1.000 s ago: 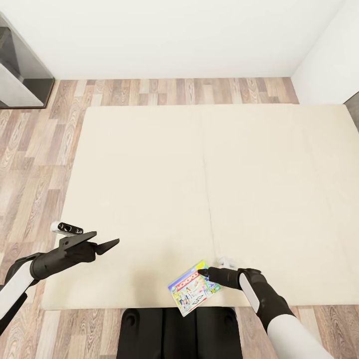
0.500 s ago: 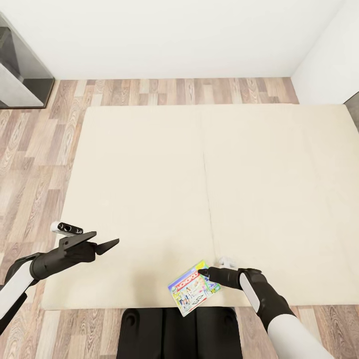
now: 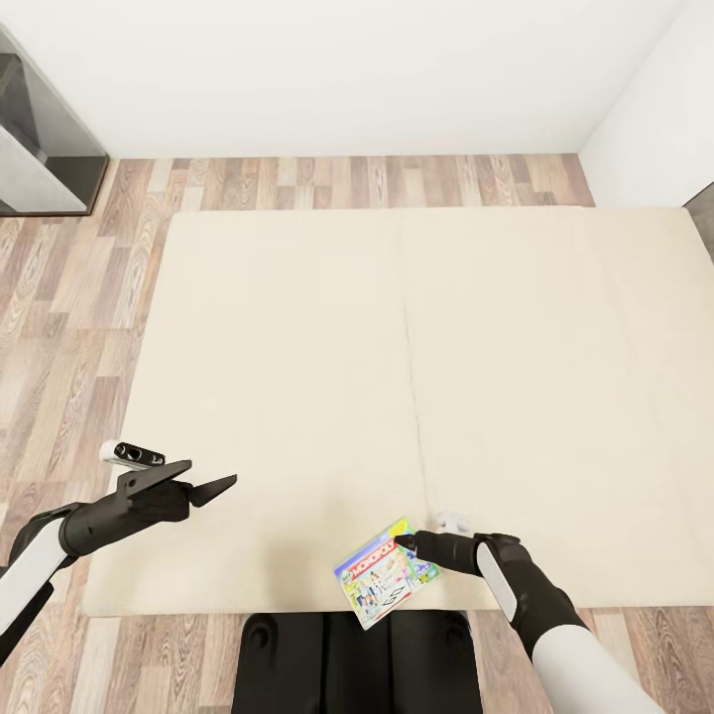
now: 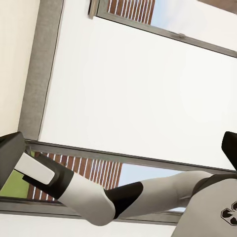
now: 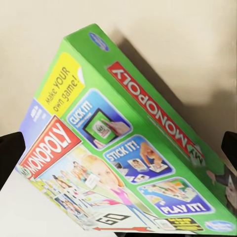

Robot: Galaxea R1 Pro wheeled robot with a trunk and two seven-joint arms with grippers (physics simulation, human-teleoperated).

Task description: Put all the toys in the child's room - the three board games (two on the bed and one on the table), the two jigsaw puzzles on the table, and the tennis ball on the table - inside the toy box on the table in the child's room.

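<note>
Nothing has shifted since the earlier frames: both arms, the box and the camera sit where they were.

Your right tool point(image 3: 405, 543) is at the Monopoly box point(image 3: 385, 581), on its right-hand edge. The box lies at the near edge of the bed point(image 3: 297, 377), one corner hanging over the rim toward the robot's base. In the right wrist view the box point(image 5: 123, 153) looks tilted, one long green side raised off the mattress, with the dark fingertips point(image 5: 10, 153) showing at either side of it. So the jaws appear to straddle the box, but you cannot tell from these pictures whether they have closed on it.

Your left tool point(image 3: 203, 488) hangs apart over the bed's near left part, jaws spread, holding nothing.

Risks, as a judgement:
- Grip is at one edge only. A flat box held there can pivot or slide out when lifted.
- Box overhangs the bed. A nudge rather than a clamp could push it off onto the floor point(image 3: 59, 297).
- No second bed game is visible here; check before you leave.
</note>
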